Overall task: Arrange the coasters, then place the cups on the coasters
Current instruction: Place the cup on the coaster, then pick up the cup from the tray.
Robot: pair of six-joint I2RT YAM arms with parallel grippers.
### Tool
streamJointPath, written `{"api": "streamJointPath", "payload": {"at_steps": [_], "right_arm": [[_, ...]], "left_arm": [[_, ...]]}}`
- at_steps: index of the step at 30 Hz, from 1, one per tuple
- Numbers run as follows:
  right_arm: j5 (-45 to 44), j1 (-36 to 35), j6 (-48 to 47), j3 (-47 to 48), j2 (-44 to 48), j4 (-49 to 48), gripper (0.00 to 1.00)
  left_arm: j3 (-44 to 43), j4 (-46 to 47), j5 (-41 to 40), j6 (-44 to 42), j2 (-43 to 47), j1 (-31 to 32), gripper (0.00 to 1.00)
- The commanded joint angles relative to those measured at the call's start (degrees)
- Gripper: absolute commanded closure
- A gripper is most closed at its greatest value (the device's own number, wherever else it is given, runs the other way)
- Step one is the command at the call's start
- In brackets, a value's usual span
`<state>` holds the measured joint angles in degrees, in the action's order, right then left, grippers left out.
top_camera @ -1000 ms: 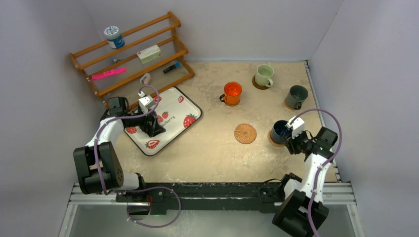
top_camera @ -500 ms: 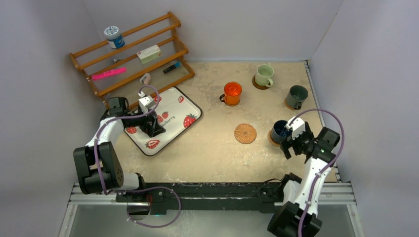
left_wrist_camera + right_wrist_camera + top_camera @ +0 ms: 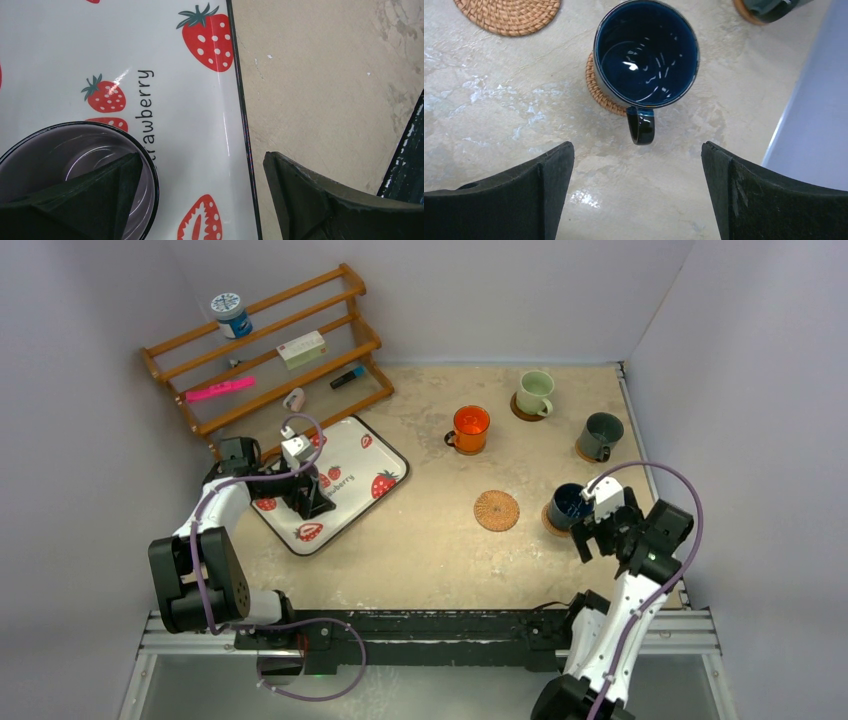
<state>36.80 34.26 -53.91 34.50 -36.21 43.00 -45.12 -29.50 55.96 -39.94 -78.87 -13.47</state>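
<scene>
1. The right gripper (image 3: 636, 155) hangs with jaws wide apart, gripping nothing, just short of the dark blue mug (image 3: 646, 52), which stands on a woven coaster (image 3: 596, 92).
2. The left gripper (image 3: 200, 165), jaws apart, hangs over the strawberry tray (image 3: 190, 90), one finger above the purple-grey mug (image 3: 75, 165).
3. A wicker coaster (image 3: 496, 510) lies uncovered nearby.

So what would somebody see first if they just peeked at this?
The bright orange cup in the middle pops out first. Then the strawberry tray on the left, and the dark blue cup sitting on a coaster just ahead of the open right gripper.
</scene>
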Motion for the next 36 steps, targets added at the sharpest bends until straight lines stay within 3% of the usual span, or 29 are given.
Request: {"api": "streamJointPath", "payload": {"at_steps": [1,9,20,26,30,36], "right_arm": [[-2.35,0.28,3.31,2.67,4.56,0.39,0.01],[-1.47,0.28,7.22,7.74,7.34,2.25,0.01],[5.15,0.28,21.98,7.74,14.46,-8.18,0.01],[7.8,0.28,17.74,7.46,14.33,-4.69,0.01],[7.17,0.28,17.35,7.25,14.45,-5.45,0.01],[7.53,0.28,15.91,7.34,14.91,-4.36,0.01]], "left_arm": [[-1.85,-1.99,4.2,-2.77,-0.27,-0.16,0.0],[-0.5,-1.27,4.75,-2.97,2.21,-0.15,0.0],[-0.49,-1.7,5.27,-3.61,1.9,-0.15,0.0],[-0.73,-2.63,5.65,-4.26,1.88,-0.15,0.0],[-3.02,-9.29,7.53,-9.42,2.86,-0.15,0.0],[-3.81,-10.61,4.47,-9.85,9.95,-0.15,0.0]]}}
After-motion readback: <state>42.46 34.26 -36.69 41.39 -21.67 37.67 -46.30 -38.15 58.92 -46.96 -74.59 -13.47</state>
